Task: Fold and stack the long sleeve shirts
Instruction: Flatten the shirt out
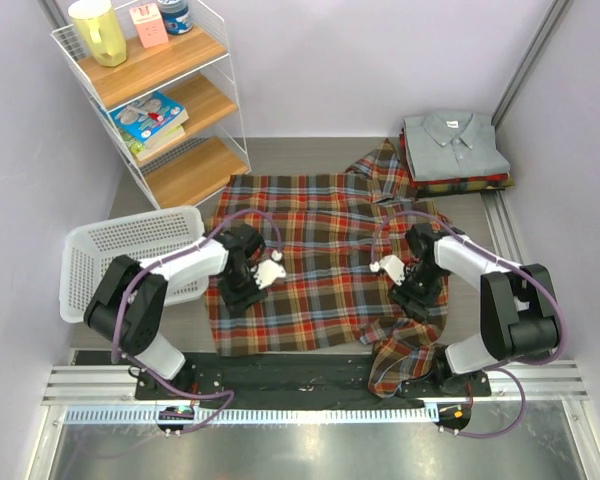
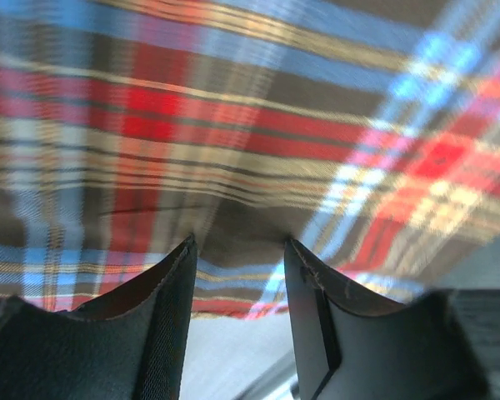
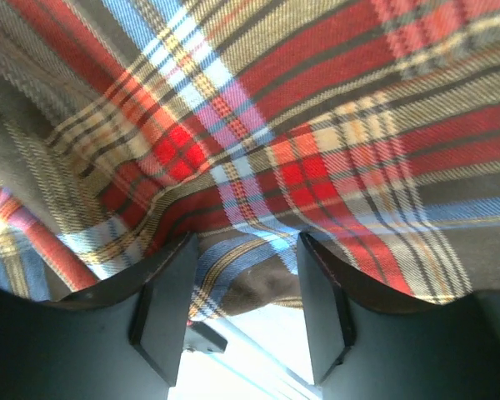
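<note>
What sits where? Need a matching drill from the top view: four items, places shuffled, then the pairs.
Things
1. plaid shirt
2. grey shirt
3. white basket
4. yellow jug

Places
A. top shelf of the wire rack
B. spread open at the centre
C. left side, in front of the rack
D. on top of the folded stack, far right corner

Pairs: 1-B, 2-D, 3-C, 4-A
</note>
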Robot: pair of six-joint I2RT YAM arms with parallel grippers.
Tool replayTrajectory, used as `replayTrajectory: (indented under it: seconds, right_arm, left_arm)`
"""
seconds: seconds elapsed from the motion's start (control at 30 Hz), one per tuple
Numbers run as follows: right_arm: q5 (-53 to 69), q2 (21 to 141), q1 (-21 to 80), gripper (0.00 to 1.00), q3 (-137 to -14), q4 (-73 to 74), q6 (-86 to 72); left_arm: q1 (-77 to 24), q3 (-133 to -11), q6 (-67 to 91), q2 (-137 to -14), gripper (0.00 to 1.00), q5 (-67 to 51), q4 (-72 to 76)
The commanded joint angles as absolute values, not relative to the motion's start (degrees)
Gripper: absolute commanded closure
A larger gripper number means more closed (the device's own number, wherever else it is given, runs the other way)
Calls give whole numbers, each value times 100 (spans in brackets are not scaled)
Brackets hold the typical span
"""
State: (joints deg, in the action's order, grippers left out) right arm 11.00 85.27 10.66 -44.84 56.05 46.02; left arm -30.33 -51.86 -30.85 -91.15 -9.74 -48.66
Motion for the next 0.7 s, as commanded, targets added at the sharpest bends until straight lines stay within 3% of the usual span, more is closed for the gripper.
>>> replayTrajectory:
  seconds: [0.0, 0.17, 0.37, 0.47, 0.67]
  right_arm:
    - [1255, 7912, 1037, 46, -4594, 6529, 5308]
    - [1907, 8049, 774, 43, -5895, 6717, 5222]
    - [1442, 9446, 554, 41, -7029, 4996, 4071]
    - [1433, 10308, 396, 43, -7513, 4843, 3771]
    - [1239, 10636, 281, 43, -6903, 4667, 3998]
  left_arm:
    - [-3393, -4974, -3225, -8606, 53, -1142, -5677]
    - [-3042, -5851, -3235, -8481, 55, -1309, -5644]
    - [-2620, -7030, -2945, -9447, 49, -1074, -5029]
    - [-2531, -7303, -2761, -9947, 48, -932, -4703]
    - [-2461, -6805, -2768, -10222, 49, -923, -4526]
